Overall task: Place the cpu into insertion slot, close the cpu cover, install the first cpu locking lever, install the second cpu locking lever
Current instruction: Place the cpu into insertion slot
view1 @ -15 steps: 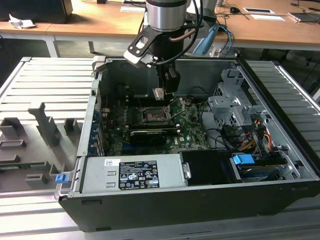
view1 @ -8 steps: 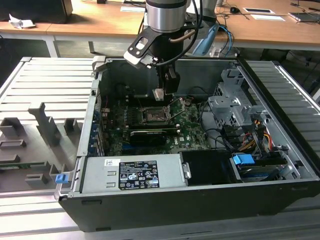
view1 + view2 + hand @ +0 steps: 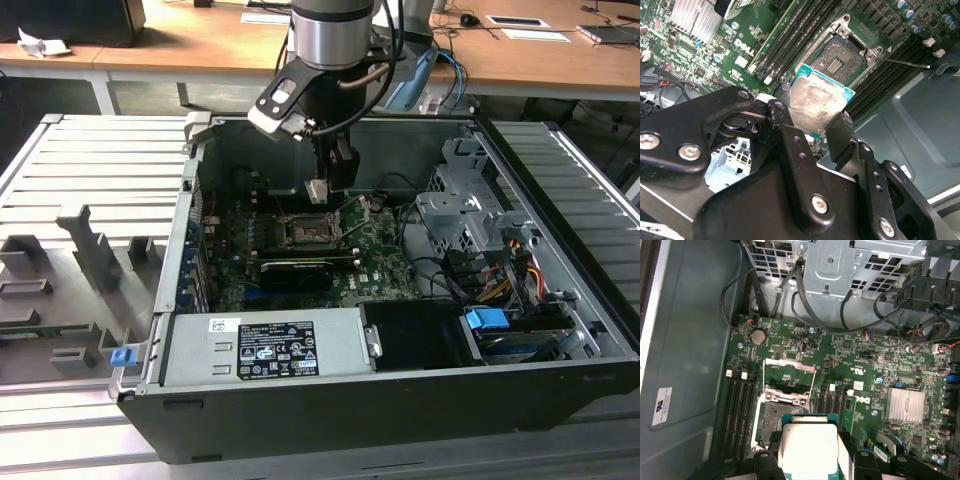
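- The gripper (image 3: 322, 186) hangs in the upper middle of the exterior view, inside the open computer case (image 3: 560, 190).
- Its jaws are drawn in part-way and pinch the cpu (image 3: 316, 190) by two opposite edges.
- In both wrist views the cpu (image 3: 815, 102) (image 3: 807, 447) shows its silvery top between the black fingers (image 3: 790, 140), held clear of the green motherboard (image 3: 385, 262).
- The insertion slot (image 3: 310, 231) sits bare near the centre of the exterior view, just under the chip; the cpu is not yet in it.
- In the first wrist view the cpu cover (image 3: 785, 390) stands swung open beside the slot (image 3: 771, 415).
- A thin locking lever (image 3: 902, 62) sticks out unlatched near the slot (image 3: 840, 55).
- A grey power supply (image 3: 265, 345) fills the lower left of the case.
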